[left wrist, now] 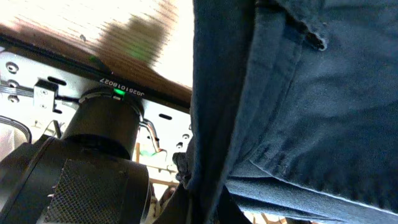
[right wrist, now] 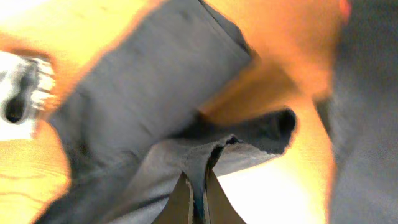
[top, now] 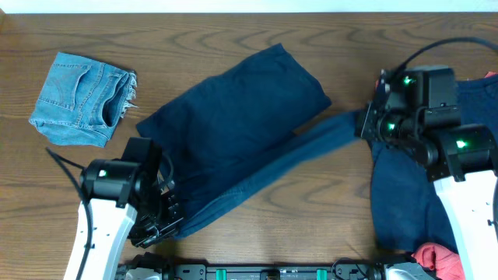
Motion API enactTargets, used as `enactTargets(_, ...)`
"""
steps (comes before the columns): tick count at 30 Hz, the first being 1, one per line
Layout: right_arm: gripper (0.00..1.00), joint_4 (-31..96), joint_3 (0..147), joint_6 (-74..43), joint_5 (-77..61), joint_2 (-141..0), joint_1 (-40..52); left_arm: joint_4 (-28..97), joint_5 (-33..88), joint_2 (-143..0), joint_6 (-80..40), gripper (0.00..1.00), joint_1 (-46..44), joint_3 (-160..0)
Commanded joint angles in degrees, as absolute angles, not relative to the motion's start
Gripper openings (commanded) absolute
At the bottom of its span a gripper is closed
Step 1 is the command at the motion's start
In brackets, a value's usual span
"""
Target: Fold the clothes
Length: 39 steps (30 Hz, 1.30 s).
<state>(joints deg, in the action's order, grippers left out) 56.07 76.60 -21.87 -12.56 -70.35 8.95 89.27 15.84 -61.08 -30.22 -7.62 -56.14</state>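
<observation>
One navy garment (top: 233, 117), clamped by left gripper (top: 170, 220), right gripper (top: 365, 124) (two ends).

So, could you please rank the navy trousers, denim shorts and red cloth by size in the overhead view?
1. navy trousers
2. denim shorts
3. red cloth, partly hidden at the frame edge

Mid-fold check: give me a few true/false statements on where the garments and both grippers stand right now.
1. The navy trousers are held by both grippers. True.
2. The left gripper is open and clear of the cloth. False: it is shut on the trousers' near edge.
3. The denim shorts lie folded at the table's far left. True.
4. The right gripper holds a red garment. False: it pinches the trousers' leg end; the red garment lies at the near right edge.
</observation>
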Motion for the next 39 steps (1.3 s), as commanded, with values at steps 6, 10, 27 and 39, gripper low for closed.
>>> enactTargets(6, 0.01, 45.9, 78.6, -21.2, -8.0, -74.8, 10.0, 85.2, 6.8, -61.5, -31.6, 0.06, -7.3, -56.3)
enactTargets(10, 0.01, 40.2, 78.6, -20.8, -7.9, -80.8, 11.8, 80.6, 6.5, -64.1, -31.6, 0.06, -7.3, -56.2)
enactTargets(27, 0.01, 5.1, 78.6, -21.2, -15.3, -103.0, 12.1, 67.2, -5.0, -72.9, -34.5, 0.06, 0.6, -56.2)
enactTargets(39, 0.01, -13.8, 78.6, -27.2, -18.5, -115.5, 12.4, 50.7, -8.7, -74.8, -31.1, 0.06, 2.1, -56.2)
